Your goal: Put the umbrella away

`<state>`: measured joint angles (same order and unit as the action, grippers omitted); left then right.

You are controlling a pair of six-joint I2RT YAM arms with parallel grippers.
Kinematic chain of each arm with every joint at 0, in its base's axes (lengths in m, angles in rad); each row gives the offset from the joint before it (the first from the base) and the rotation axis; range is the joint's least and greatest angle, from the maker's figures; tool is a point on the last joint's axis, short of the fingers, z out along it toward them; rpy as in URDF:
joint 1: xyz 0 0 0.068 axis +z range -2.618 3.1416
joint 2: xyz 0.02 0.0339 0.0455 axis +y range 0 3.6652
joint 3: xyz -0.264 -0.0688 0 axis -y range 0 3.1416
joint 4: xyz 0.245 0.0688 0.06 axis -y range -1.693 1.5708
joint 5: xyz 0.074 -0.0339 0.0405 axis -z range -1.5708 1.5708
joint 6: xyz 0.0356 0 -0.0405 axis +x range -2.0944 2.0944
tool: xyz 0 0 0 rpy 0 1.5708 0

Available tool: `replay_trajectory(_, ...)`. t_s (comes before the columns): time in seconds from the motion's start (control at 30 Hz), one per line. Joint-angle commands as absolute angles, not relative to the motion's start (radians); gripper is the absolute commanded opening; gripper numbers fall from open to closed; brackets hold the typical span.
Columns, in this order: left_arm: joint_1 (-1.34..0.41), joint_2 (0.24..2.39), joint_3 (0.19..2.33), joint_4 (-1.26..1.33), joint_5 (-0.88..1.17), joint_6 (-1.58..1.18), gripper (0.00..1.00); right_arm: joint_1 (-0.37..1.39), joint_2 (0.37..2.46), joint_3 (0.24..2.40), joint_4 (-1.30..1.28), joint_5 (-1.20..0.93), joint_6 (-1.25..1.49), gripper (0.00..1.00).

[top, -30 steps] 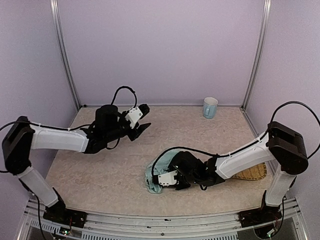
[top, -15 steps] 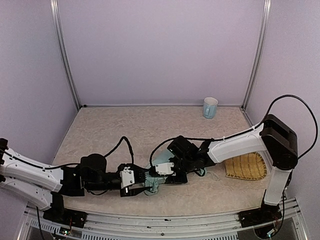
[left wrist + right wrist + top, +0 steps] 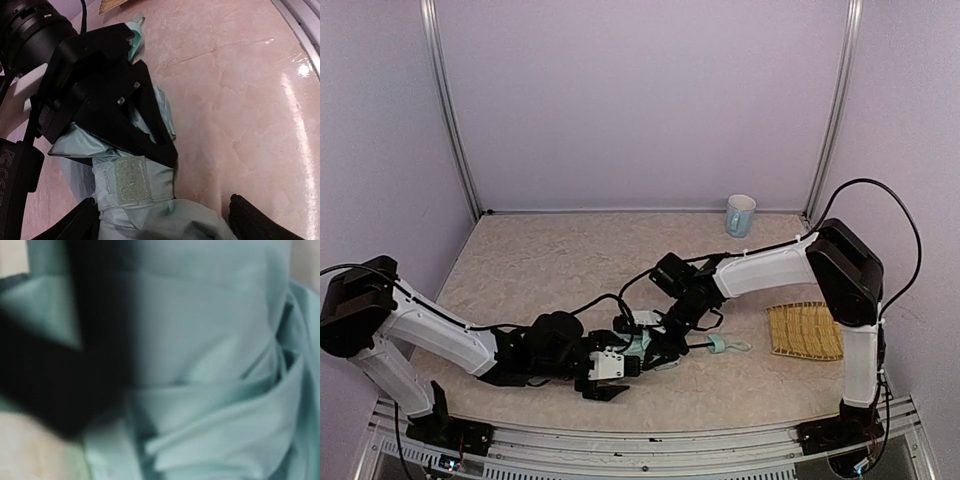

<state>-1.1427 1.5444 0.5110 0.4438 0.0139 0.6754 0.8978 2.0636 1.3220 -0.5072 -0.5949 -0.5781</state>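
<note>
The umbrella (image 3: 640, 346) lies folded near the front middle of the table, a bundle of pale mint fabric. Its small mint handle (image 3: 717, 345) and wrist loop point right. My right gripper (image 3: 657, 343) comes down on the bundle from behind and is shut on the umbrella (image 3: 142, 202), its black fingers (image 3: 152, 130) clamped over the fabric. My left gripper (image 3: 623, 378) is open at the bundle's near end. Its fingertips (image 3: 249, 220) stand either side of the fabric, just past the strap's fastening patch (image 3: 126, 180). The right wrist view shows mostly blurred mint fabric (image 3: 210, 390).
A woven yellow mat (image 3: 805, 330) lies flat at the right, close to the umbrella's handle. A pale blue mug (image 3: 741, 214) stands at the back right by the wall. The metal rail (image 3: 640, 440) runs along the table's front edge just in front of my left gripper.
My left arm swung from the back left down to the front middle and opened its jaws wide at the umbrella. My right arm turned its gripper but stayed at the umbrella.
</note>
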Motion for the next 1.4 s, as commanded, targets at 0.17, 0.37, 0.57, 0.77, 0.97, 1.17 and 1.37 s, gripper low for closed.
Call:
replay_trajectory(0.17,-1.079,1.717,0.598,0.482,-0.058,0.735,0.83,0.899,2.229,1.292,-0.784,-0.722,-0.59,0.0)
replay_trajectory(0.37,-1.071,1.782,0.658,0.336,-0.047,0.701,0.44,0.858,2.193,1.301,-0.734,-0.753,-0.569,0.0)
replay_trajectory(0.57,-1.058,1.804,0.713,0.202,0.039,0.671,0.2,0.804,2.141,1.277,-0.616,-0.782,-0.475,0.23)
replay_trajectory(0.77,-1.026,1.908,0.893,-0.048,0.181,0.611,0.08,0.755,2.001,1.195,-0.46,-0.737,-0.336,0.67)
replay_trajectory(0.97,-0.967,2.04,1.076,-0.273,0.348,0.59,0.01,0.722,1.82,1.088,-0.359,-0.643,-0.282,0.76)
replay_trajectory(1.17,-0.935,2.103,1.164,-0.388,0.445,0.573,0.0,0.649,1.629,0.97,-0.308,-0.539,-0.267,0.81)
replay_trajectory(1.37,-0.924,2.143,1.23,-0.509,0.444,0.566,0.0,0.61,1.526,0.947,-0.323,-0.42,-0.292,0.82)
